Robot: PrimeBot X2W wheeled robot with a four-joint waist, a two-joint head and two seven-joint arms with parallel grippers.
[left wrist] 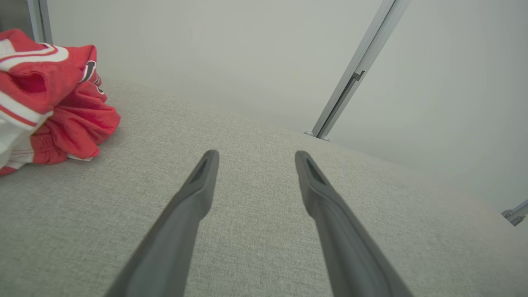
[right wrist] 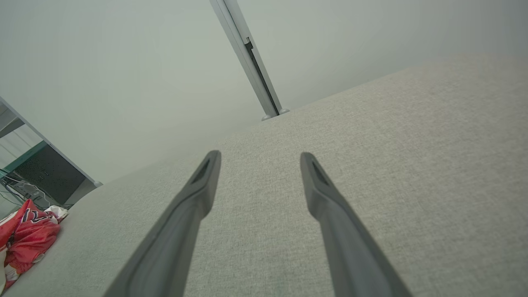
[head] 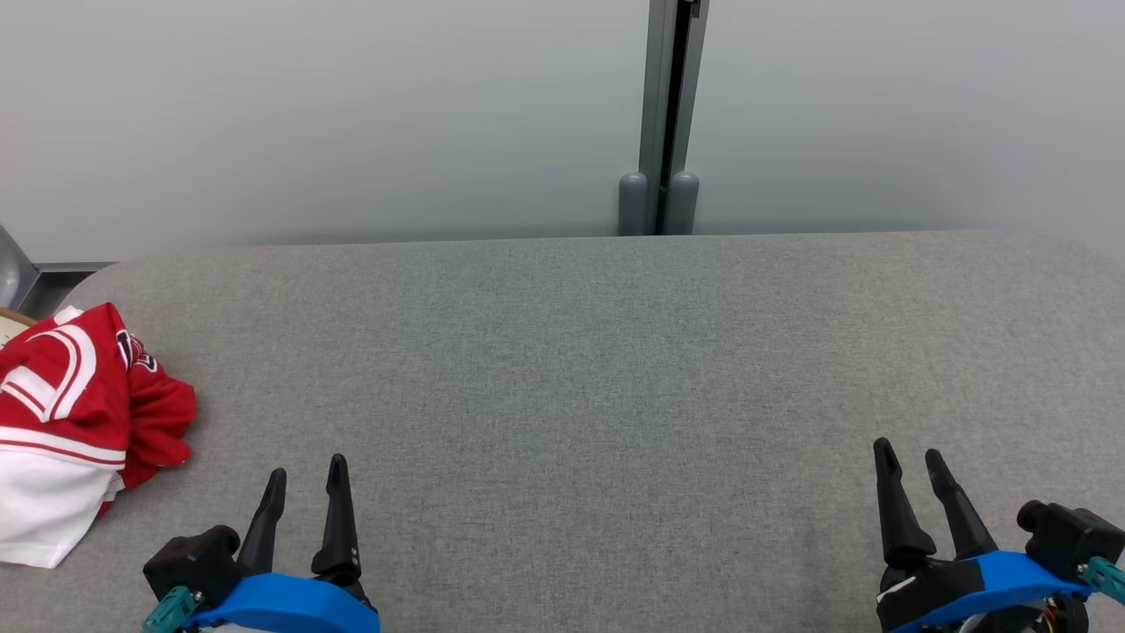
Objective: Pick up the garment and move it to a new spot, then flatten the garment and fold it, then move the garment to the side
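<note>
Surface: I'm looking at the grey padded surface (head: pixel 580 352), bare across its middle, with a wall and a metal post (head: pixel 664 114) behind the far edge.
Garment: the red-and-white garment (head: pixel 70 413) lies bunched at the left edge, toward the near corner. It runs out of my head view, so I can't tell whether any of it hangs over.
Left gripper: the left gripper (head: pixel 308 470) hovers at the near edge, near the garment's right side, fingers spread, holding nothing.
Right gripper: the right gripper (head: pixel 907 451) is by the near right corner, well apart from the cloth, fingers spread and empty.
Risk, grab: I reckon a pinch into that heap catches several layers, so it comes up knotted and resists flattening.
Risk, edge: a sideways nudge could push it off the left edge.
Risk, reach: both arms converging on the left could crowd each other.
</note>
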